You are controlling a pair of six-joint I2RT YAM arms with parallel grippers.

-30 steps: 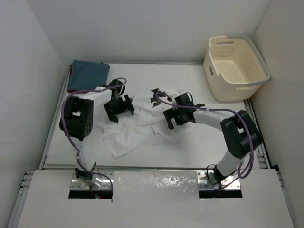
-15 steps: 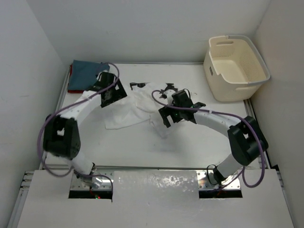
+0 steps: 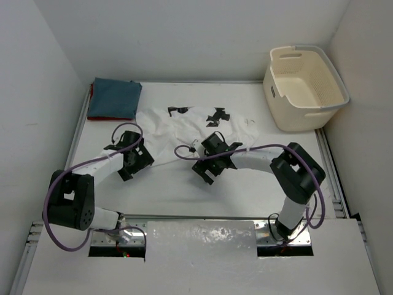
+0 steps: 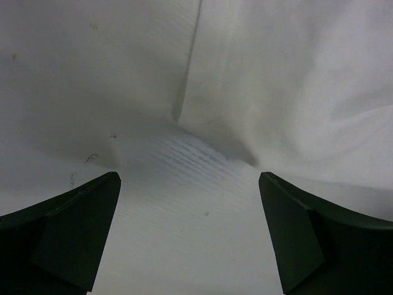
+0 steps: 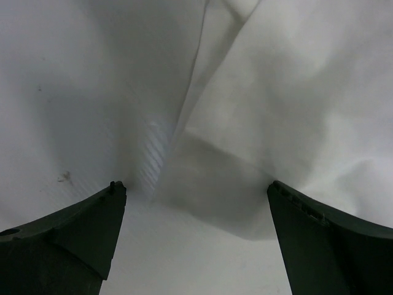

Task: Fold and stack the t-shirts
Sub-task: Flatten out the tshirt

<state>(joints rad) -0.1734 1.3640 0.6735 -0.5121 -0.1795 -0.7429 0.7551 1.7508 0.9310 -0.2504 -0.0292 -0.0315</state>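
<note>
On the white table [image 3: 258,184], a soft white t-shirt [image 3: 184,126] with small black marks lay spread out near the middle, a bit to the far side. It looked mostly flat, with a few soft bumps and a crooked near edge. At the far left corner a slate blue-grey t-shirt [image 3: 115,97] sat folded on top of a plain red t-shirt [image 3: 91,101]. Only a thin strip of the red one showed. I think those two were done and the white one was the last to fold. The left gripper [image 3: 130,165] hung just by the near left edge of the white t-shirt, and the right gripper [image 3: 206,171] hung by its near edge further right. Both had their jaws wide apart and held nothing. Next, I think each gripper needed to go down, pinch that near edge and carry it toward the far side. A cream plastic laundry basket with holes [image 3: 331,106] stood at the far right, well apart from the shirts.
</note>
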